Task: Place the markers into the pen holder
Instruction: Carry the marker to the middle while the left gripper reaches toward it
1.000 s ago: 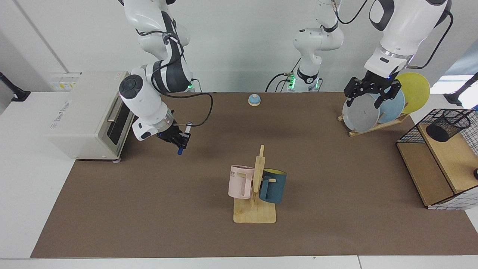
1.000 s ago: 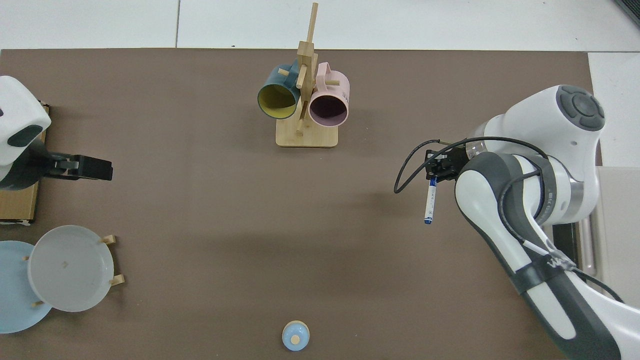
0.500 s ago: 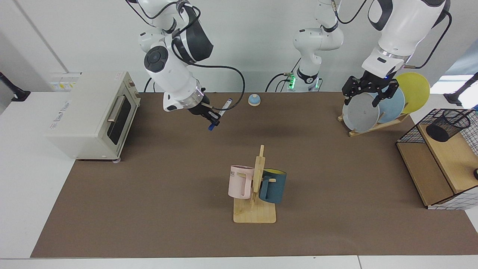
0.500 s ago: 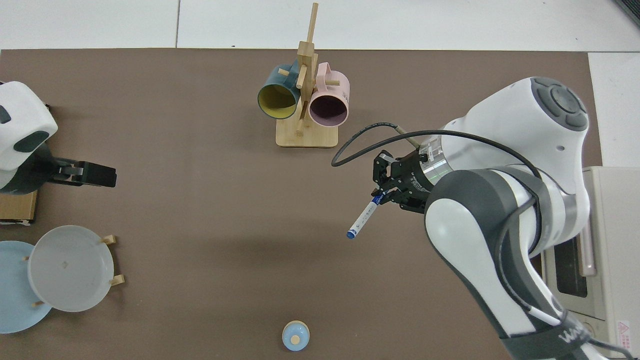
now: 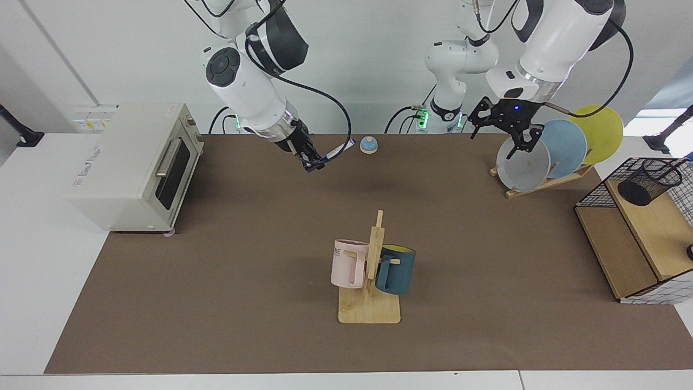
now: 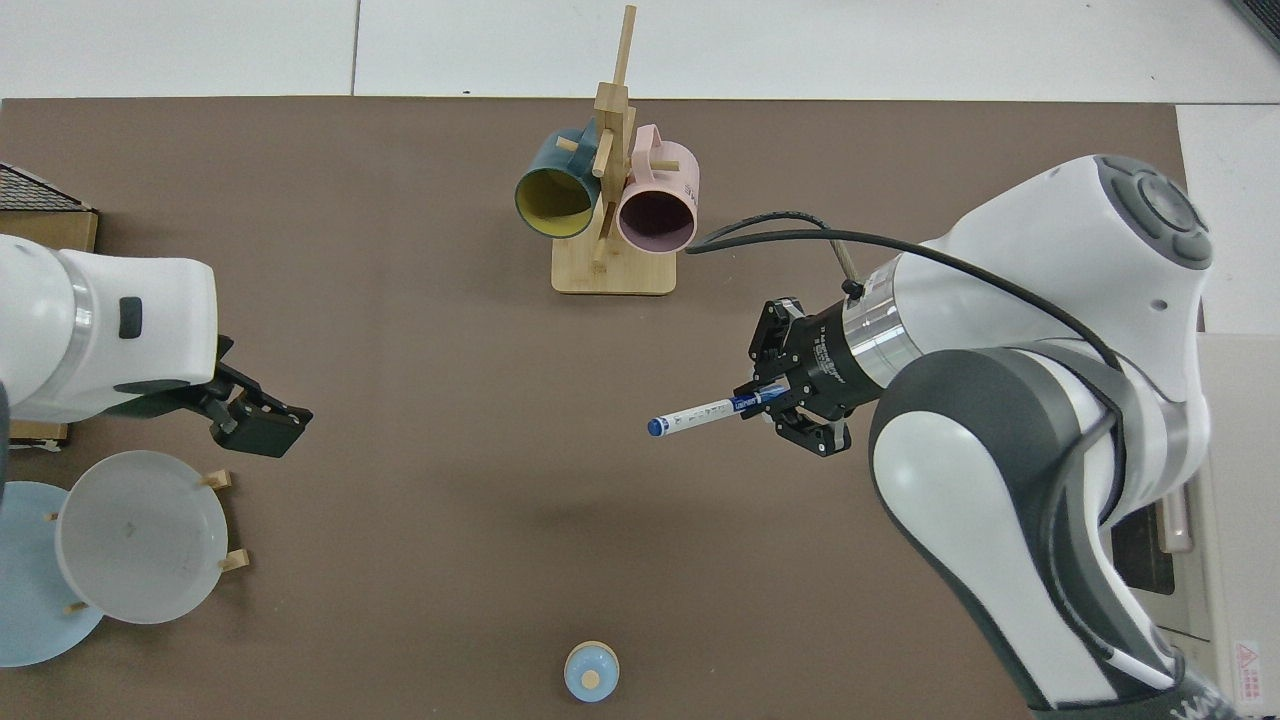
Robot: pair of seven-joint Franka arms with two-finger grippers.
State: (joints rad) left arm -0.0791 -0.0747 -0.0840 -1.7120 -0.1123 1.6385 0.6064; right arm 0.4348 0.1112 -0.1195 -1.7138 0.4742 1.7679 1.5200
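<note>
The right gripper (image 6: pixel 775 405) is clamped on the marker (image 6: pixel 700 415) and is carrying it high over the middle of the brown mat (image 5: pixel 216 281), having swung away from the toaster oven (image 5: pixel 130 162) at the mat's edge over the last few seconds. The marker is now lying nearly level, its free end pointing across toward the other arm. The left gripper (image 5: pixel 506 130), fingers apart and empty, is turning in from the plate rack (image 5: pixel 541 162) toward the centre. This looks like a handover being set up, since the pen holder (image 5: pixel 647 184) is sitting on the wire rack (image 5: pixel 622 271) at the far end, on the left arm's side.
</note>
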